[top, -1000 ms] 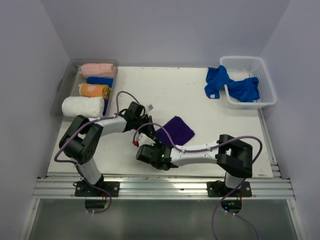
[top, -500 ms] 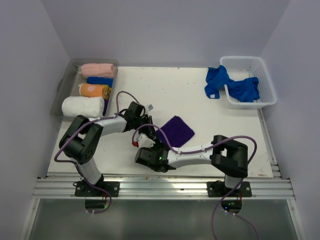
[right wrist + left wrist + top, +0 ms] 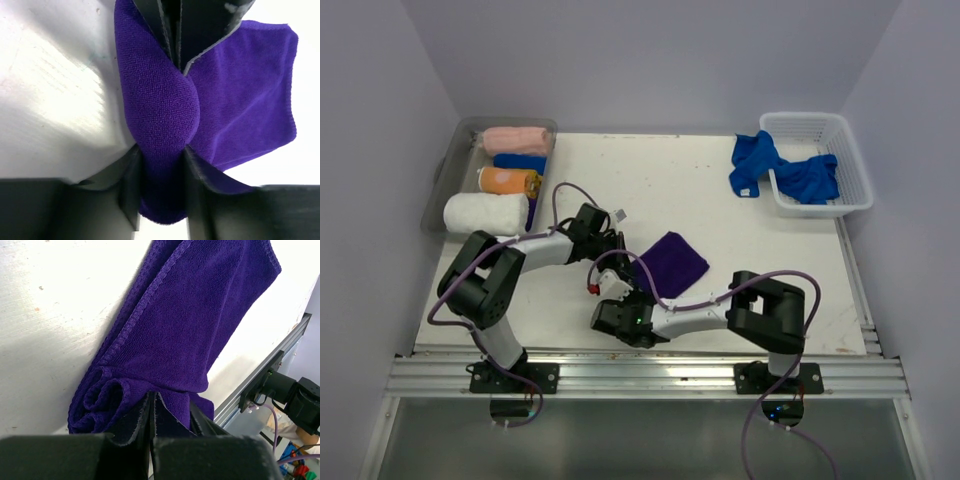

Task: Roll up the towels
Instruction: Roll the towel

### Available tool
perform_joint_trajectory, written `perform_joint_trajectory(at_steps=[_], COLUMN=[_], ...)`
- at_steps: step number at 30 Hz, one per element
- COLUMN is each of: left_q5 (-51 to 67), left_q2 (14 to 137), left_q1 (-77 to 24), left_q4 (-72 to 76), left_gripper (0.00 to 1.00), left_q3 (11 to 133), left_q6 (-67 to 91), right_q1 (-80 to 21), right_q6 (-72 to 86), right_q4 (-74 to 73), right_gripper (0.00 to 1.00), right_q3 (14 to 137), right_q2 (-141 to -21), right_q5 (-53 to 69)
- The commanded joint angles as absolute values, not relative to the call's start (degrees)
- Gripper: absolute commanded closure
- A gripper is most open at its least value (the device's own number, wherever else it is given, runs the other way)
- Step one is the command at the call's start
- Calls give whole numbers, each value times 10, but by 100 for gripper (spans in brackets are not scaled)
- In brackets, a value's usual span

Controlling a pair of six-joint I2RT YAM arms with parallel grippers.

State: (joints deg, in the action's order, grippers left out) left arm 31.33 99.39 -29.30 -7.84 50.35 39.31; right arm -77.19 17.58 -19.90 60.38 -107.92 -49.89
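Over the last second the right gripper (image 3: 161, 150) was narrowed from a wider stance. Its two black fingers were brought against either side of the rolled end of the dark purple terry-cloth towel (image 3: 672, 262), which was seen bulging between them in the right wrist view. In the same interval the right arm (image 3: 760, 310) was folded closer and its elbow drawn leftward in the top view. The towel was left where it had been, on the near middle of the white tabletop (image 3: 720, 190), between the two wrists.

The left gripper (image 3: 152, 402) was kept with its fingers pressed together at that same rolled end, with cloth coiled about them. Whether a fold was nipped between them could not be made out. Only this near-left end was wound up; the rest of the cloth lay flat, stretching away to the far right.

The narrowing was judged to be a second hold taken on the core of the roll, so that winding could be carried further.

Finished rolled towels (image 3: 505, 181) were seen in the clear plastic bin (image 3: 460, 135) at the far left. The crumpled royal blue cloth towels (image 3: 760, 165) lay draped over the white plastic lattice basket (image 3: 855, 160) at the far right, not yet rolled.
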Motion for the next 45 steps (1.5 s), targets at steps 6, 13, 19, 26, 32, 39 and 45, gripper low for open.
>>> perform_joint_trajectory(at_steps=[6, 13, 19, 26, 32, 39, 45], left_q5=[291, 281, 267, 249, 228, 137, 143], left_q2=[948, 863, 841, 818, 817, 742, 716], left_q1=[-291, -273, -261, -258, -258, -227, -228], left_q4=[-148, -175, -192, -156, -152, -199, -203], left_gripper=[66, 25, 15, 14, 13, 17, 21], left_q3=[535, 538, 522, 475, 478, 490, 437], left_q6=[374, 381, 378, 402, 419, 439, 470], right_q1=[-704, -626, -580, -559, -559, -555, -533], right_q6=[218, 239, 259, 264, 262, 275, 304], right_q4=[-107, -40, -14, -9, -14, -14, -3], right_gripper=[79, 79, 80, 82, 81, 81, 81], right_q3=[530, 475, 460, 450, 453, 457, 454], right_q2=[-991, -935, -934, -941, -943, -954, -957], right_q5=[-319, -153, -25, 14, 22, 40, 95])
